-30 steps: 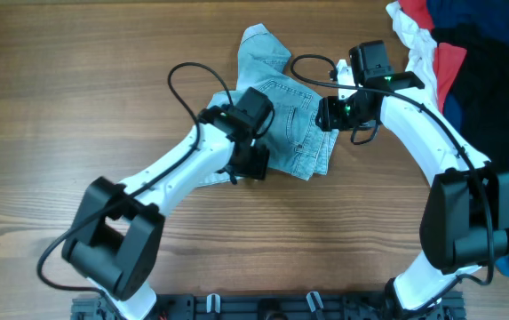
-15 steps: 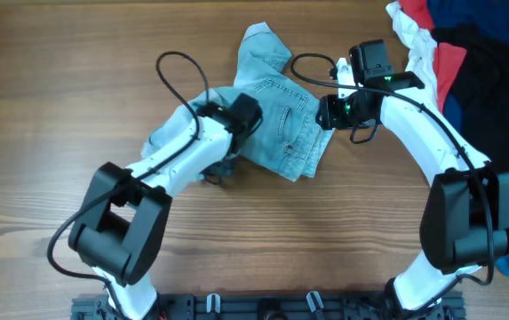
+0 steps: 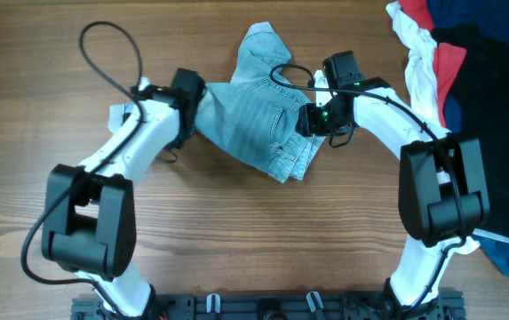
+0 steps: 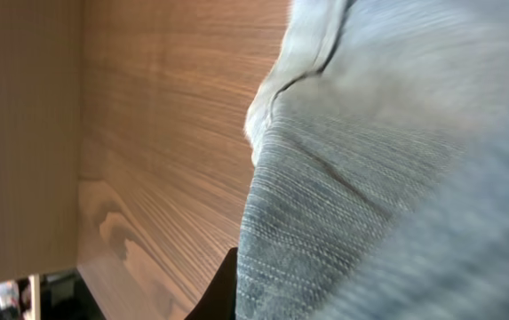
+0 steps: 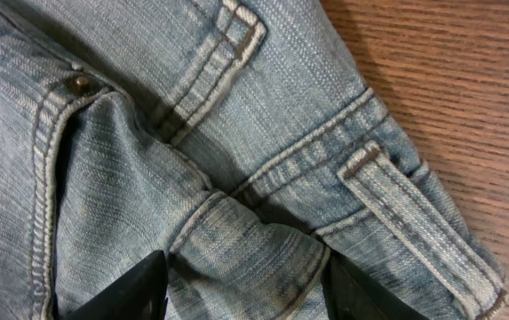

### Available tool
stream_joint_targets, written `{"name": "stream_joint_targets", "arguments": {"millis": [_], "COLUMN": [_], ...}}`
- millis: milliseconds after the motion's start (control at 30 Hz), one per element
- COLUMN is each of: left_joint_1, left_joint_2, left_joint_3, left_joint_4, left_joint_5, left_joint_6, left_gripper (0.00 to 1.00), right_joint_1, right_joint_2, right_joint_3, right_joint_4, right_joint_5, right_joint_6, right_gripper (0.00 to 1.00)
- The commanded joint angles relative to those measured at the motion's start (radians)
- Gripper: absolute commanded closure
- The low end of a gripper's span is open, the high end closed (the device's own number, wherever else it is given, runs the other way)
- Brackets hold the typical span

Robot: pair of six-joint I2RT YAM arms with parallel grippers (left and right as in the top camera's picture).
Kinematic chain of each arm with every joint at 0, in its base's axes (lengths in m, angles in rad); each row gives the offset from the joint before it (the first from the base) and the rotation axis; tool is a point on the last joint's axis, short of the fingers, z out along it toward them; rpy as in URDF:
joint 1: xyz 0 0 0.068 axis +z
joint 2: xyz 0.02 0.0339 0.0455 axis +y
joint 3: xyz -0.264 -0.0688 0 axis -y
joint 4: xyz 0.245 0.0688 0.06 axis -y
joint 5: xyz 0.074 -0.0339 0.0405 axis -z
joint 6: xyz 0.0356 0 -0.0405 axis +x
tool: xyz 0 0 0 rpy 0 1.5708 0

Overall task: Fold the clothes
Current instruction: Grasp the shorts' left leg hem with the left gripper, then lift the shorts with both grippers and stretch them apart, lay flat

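The pale blue denim shorts point(image 3: 254, 120) lie rumpled at the table's middle, one leg point(image 3: 263, 44) pointing to the far side. My left gripper point(image 3: 194, 111) is shut on their left edge, and the cloth stretches from it toward the right. In the left wrist view, denim point(image 4: 369, 178) fills the right half beside one dark finger point(image 4: 223, 293). My right gripper point(image 3: 307, 120) sits on the shorts' right side. Its fingers point(image 5: 130, 289) straddle a raised fold of denim point(image 5: 245, 258) near a belt loop point(image 5: 227, 40).
The other clothes are piled at the far right: white point(image 3: 418, 53), red point(image 3: 449, 67), navy point(image 3: 467, 18) and black point(image 3: 494, 133). Bare wooden table point(image 3: 59, 53) lies left of and in front of the shorts. A cable point(image 3: 112, 44) loops above the left arm.
My left gripper shut on the shorts' left edge and swung up and to the left, dragging the denim out that way. The right gripper shifted slightly left with the cloth.
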Motion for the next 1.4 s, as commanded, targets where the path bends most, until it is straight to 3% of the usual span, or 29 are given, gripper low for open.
{"name": "stream_joint_targets", "arguments": {"millis": [0,67,333,500,633,767,900,933,1100,1133,1367], "left_joint_1": [0.082,0.116,0.151,0.17,0.195,0.196,0.196,0.196,0.196,0.197,0.275], "left_joint_2": [-0.024,-0.024,-0.083,-0.231,-0.333,-0.37,-0.37,-0.37,-0.33,-0.293,-0.043], "left_joint_3": [0.013,0.013,0.013,0.013,0.013,0.013,0.013,0.013,0.011,0.011,0.011], "left_joint_4": [0.0,0.003,0.011,0.0,-0.021,-0.024,-0.01,0.01,0.197,0.23,0.376], "left_joint_5": [-0.037,-0.034,-0.031,-0.019,-0.015,-0.016,0.028,0.095,0.671,0.697,0.699], "left_joint_6": [-0.007,-0.011,-0.06,-0.187,-0.187,-0.183,-0.181,-0.142,0.294,0.341,0.374], "left_gripper": [0.96,0.96,0.96,0.96,0.96,0.34,0.06,0.04,0.05,0.05,0.05], "right_joint_1": [0.0,-0.003,-0.002,0.0,0.0,0.0,0.0,-0.001,-0.001,-0.001,-0.001], "right_joint_2": [0.048,0.03,-0.271,-0.412,-0.467,-0.526,-0.534,-0.534,-0.531,-0.526,-0.448], "right_joint_3": [-0.005,0.007,0.132,0.132,0.132,0.132,0.132,0.132,0.132,0.132,0.132], "right_joint_4": [0.026,0.03,-0.14,-0.368,-0.475,-0.46,-0.438,-0.422,-0.381,-0.38,-0.36], "right_joint_5": [0.002,0.001,-0.002,-0.117,-0.123,-0.133,-0.158,-0.158,-0.142,-0.142,-0.139], "right_joint_6": [0.011,0.011,-0.027,-0.14,-0.182,-0.3,-0.38,-0.388,-0.393,-0.392,-0.393], "right_gripper": [0.54,0.96,0.96,0.96,0.96,0.96,0.96,0.96,0.96,0.96,0.96]}}
